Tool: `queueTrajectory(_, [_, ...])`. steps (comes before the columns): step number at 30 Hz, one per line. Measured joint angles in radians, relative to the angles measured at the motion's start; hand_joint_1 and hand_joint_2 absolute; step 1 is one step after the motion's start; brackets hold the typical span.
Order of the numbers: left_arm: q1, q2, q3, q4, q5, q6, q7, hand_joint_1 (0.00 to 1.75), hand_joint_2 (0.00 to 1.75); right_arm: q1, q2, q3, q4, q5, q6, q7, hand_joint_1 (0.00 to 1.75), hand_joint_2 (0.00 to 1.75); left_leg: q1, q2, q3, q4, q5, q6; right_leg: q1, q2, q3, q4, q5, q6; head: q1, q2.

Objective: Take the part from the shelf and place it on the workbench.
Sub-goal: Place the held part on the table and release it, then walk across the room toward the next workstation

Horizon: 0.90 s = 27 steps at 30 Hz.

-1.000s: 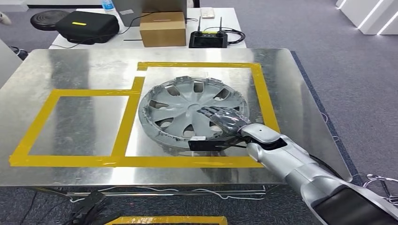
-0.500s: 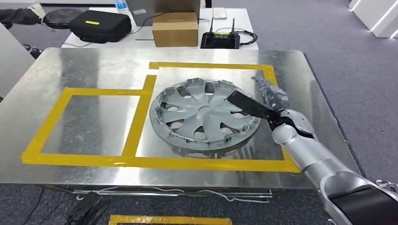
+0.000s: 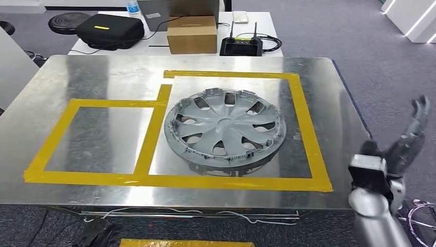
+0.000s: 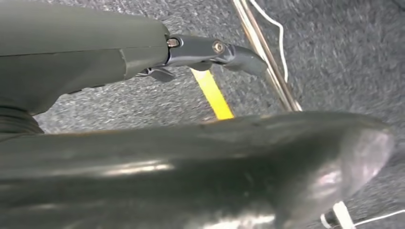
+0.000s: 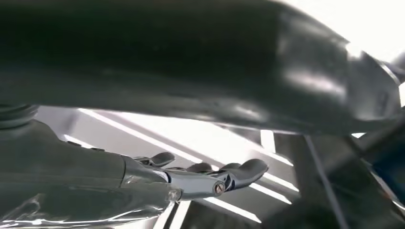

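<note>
The part, a grey plastic wheel cover, lies flat on the steel workbench inside the right-hand yellow tape frame. My right hand is off the bench's right edge, raised above the carpet with its fingers spread and nothing in it; the right wrist view shows its fingers stretched out and empty. My left hand hangs low over the carpet, its fingers extended and holding nothing.
A second, empty yellow tape frame marks the bench's left half. Behind the bench a white table carries a black case, a cardboard box and a controller. Cables lie on the carpet under the bench.
My right hand has left the wheel cover, swung right past the bench's edge and risen with its fingers spread. The wheel cover stays inside its frame. The camera shifted slightly.
</note>
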Motion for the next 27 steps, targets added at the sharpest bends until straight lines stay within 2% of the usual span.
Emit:
queueTrajectory(2, [0.018, -0.001, 0.009, 0.0, 0.018, 0.011, -0.004, 0.0, 0.0, 0.149, -0.001, -0.05, -0.114, 0.01, -0.02, -0.04, 0.0, 0.0, -0.001, -0.002, 0.0, -0.002, -0.004, 0.019, 0.0, -0.002, 0.003, 0.002, -0.003, 0.005, 0.002, 0.0])
queueTrajectory(4, [0.032, -0.002, 0.025, 0.0, 0.041, 0.022, -0.006, 0.0, 0.0, 0.279, 0.008, -0.11, -0.175, 0.023, 0.006, -0.052, 0.0, 0.0, -0.001, -0.001, 0.0, -0.003, -0.002, 0.032, -0.003, 0.001, -0.007, 0.03, -0.035, 0.014, 0.005, 0.0])
queueTrajectory(5, [0.035, -0.003, 0.034, 0.0, 0.051, 0.027, -0.007, 0.0, 0.0, 0.327, 0.019, -0.146, -0.184, 0.029, 0.035, -0.055, 0.0, 0.0, -0.001, 0.0, -0.001, -0.004, -0.001, 0.037, -0.004, 0.003, -0.022, 0.072, -0.068, 0.018, 0.007, 0.0])
queueTrajectory(7, [0.039, -0.003, 0.053, 0.0, 0.069, 0.035, -0.01, 0.0, 0.0, 0.384, 0.053, -0.236, -0.151, 0.052, 0.118, -0.06, 0.0, 0.0, -0.004, 0.004, -0.007, -0.004, 0.003, 0.045, -0.006, 0.004, -0.069, 0.2, -0.146, 0.024, 0.01, 0.0])
queueTrajectory(8, [0.042, -0.003, 0.063, 0.0, 0.075, 0.037, -0.012, 0.0, 0.0, 0.395, 0.071, -0.287, -0.109, 0.077, 0.157, -0.063, 0.0, 0.0, -0.007, 0.006, -0.011, -0.004, 0.006, 0.048, -0.007, 0.004, -0.086, 0.254, -0.172, 0.025, 0.01, 0.0])
queueTrajectory(9, [0.044, -0.004, 0.073, 0.0, 0.079, 0.038, -0.015, 0.0, 0.0, 0.395, 0.087, -0.346, -0.041, 0.118, 0.187, -0.065, 0.0, 0.0, -0.009, 0.008, -0.016, -0.004, 0.01, 0.05, -0.008, 0.004, -0.087, 0.278, -0.179, 0.024, 0.01, 0.0])
queueTrajectory(10, [0.046, -0.005, 0.081, 0.0, 0.083, 0.038, -0.019, 0.0, 0.0, 0.389, 0.098, -0.407, 0.043, 0.168, 0.203, -0.066, 0.0, 0.0, -0.012, 0.008, -0.021, -0.004, 0.015, 0.051, -0.008, 0.004, -0.065, 0.259, -0.167, 0.022, 0.01, 0.0])
queueTrajectory(11, [0.047, -0.006, 0.09, 0.0, 0.085, 0.038, -0.022, 0.0, 0.0, 0.377, 0.104, -0.467, 0.14, 0.218, 0.204, -0.066, 0.0, 0.0, -0.014, 0.007, -0.026, -0.004, 0.02, 0.05, -0.009, 0.004, -0.024, 0.203, -0.143, 0.018, 0.01, 0.0])
queueTrajectory(13, [0.052, -0.009, 0.105, -0.001, 0.088, 0.036, -0.027, 0.0, 0.0, 0.343, 0.109, -0.579, 0.356, 0.308, 0.178, -0.057, 0.0, 0.87, -0.016, 0.003, -0.033, -0.005, 0.031, 0.045, -0.006, 0.004, 0.074, 0.057, -0.106, 0.011, 0.009, 0.0])
queueTrajectory(14, [0.054, -0.011, 0.112, -0.001, 0.089, 0.035, -0.027, 0.0, 0.0, 0.326, 0.11, -0.625, 0.458, 0.346, 0.16, -0.042, 0.0, 0.87, -0.016, 0.001, -0.034, -0.006, 0.037, 0.04, -0.003, 0.004, 0.101, 0.009, -0.095, 0.007, 0.009, 0.0])
queueTrajectory(15, [0.057, -0.013, 0.119, -0.002, 0.089, 0.034, -0.027, 0.0, 0.0, 0.31, 0.112, -0.667, 0.557, 0.382, 0.142, -0.016, 0.0, 0.87, -0.015, 0.0, -0.034, -0.008, 0.043, 0.034, 0.001, 0.004, 0.112, -0.014, -0.091, 0.005, 0.008, 0.0])
queueTrajectory(17, [0.061, -0.017, 0.13, -0.003, 0.084, 0.029, -0.027, 0.0, 0.0, 0.285, 0.117, -0.732, 0.724, 0.447, 0.129, 0.072, 0.0, 0.0, -0.011, 0.0, -0.035, -0.015, 0.056, 0.019, 0.007, 0.005, 0.101, -0.019, -0.077, -0.006, 0.008, 0.0])
queueTrajectory(18, [0.064, -0.02, 0.134, -0.003, 0.079, 0.026, -0.026, 0.0, 0.0, 0.275, 0.119, -0.757, 0.797, 0.48, 0.134, 0.134, 0.0, 0.0, -0.009, 0.0, -0.038, -0.016, 0.055, 0.013, 0.007, 0.004, 0.096, -0.023, -0.069, -0.014, 0.008, 0.0])
queueTrajectory(19, [0.067, -0.023, 0.136, -0.003, 0.072, 0.024, -0.026, 0.0, 0.0, 0.265, 0.122, -0.778, 0.862, 0.51, 0.145, 0.201, 0.0, 0.0, -0.009, 0.001, -0.044, -0.007, 0.036, 0.009, 0.006, 0.003, 0.09, -0.026, -0.059, -0.024, 0.007, 0.0])
queueTrajectory(20, [0.069, -0.025, 0.138, -0.003, 0.066, 0.021, -0.025, 0.0, 0.0, 0.257, 0.125, -0.792, 0.919, 0.539, 0.161, 0.267, 0.0, 0.0, -0.008, 0.002, -0.055, 0.021, 0.002, 0.005, 0.004, 0.003, 0.082, -0.029, -0.047, -0.033, 0.004, 0.0])
queueTrajectory(22, [0.068, -0.029, 0.141, -0.003, 0.056, 0.018, -0.024, 0.0, 0.0, 0.244, 0.13, -0.808, 1.008, 0.582, 0.2, 0.375, 0.0, 0.0, -0.009, 0.003, -0.089, 0.133, -0.097, 0.001, 0.004, 0.003, 0.06, -0.03, -0.028, -0.041, -0.001, 0.0])
queueTrajectory(23, [0.067, -0.028, 0.142, -0.003, 0.052, 0.018, -0.023, 0.0, 0.0, 0.238, 0.133, -0.813, 1.044, 0.597, 0.225, 0.419, 0.0, 0.0, -0.01, 0.003, -0.104, 0.195, -0.133, -0.001, 0.004, 0.003, 0.048, -0.029, -0.019, -0.042, -0.002, 0.0])
queueTrajectory(24, [0.065, -0.027, 0.143, -0.003, 0.049, 0.017, -0.023, 0.0, 0.0, 0.232, 0.137, -0.818, 1.077, 0.608, 0.251, 0.461, 0.0, 0.0, -0.011, 0.003, -0.108, 0.239, -0.149, -0.002, 0.005, 0.003, 0.036, -0.028, -0.01, -0.042, -0.003, 0.0])
queueTrajectory(25, [0.065, -0.026, 0.143, -0.003, 0.044, 0.015, -0.023, 0.0, 0.0, 0.227, 0.141, -0.824, 1.105, 0.615, 0.278, 0.499, 0.0, 0.0, -0.013, 0.003, -0.095, 0.25, -0.143, -0.001, 0.006, 0.003, 0.025, -0.028, -0.002, -0.041, -0.003, 0.0])
queueTrajectory(26, [0.064, -0.026, 0.144, -0.003, 0.041, 0.014, -0.023, 0.0, 0.0, 0.221, 0.145, -0.829, 1.127, 0.621, 0.3, 0.53, 0.0, 0.0, -0.014, 0.003, -0.064, 0.223, -0.121, 0.001, 0.006, 0.003, 0.015, -0.028, 0.006, -0.039, -0.003, 0.0])
queueTrajectory(27, [0.063, -0.025, 0.144, -0.003, 0.038, 0.012, -0.023, 0.0, 0.0, 0.217, 0.15, -0.834, 1.145, 0.625, 0.318, 0.556, 0.0, 0.0, -0.015, 0.004, -0.016, 0.165, -0.095, 0.003, 0.006, 0.003, 0.006, -0.027, 0.014, -0.037, -0.003, 0.0])
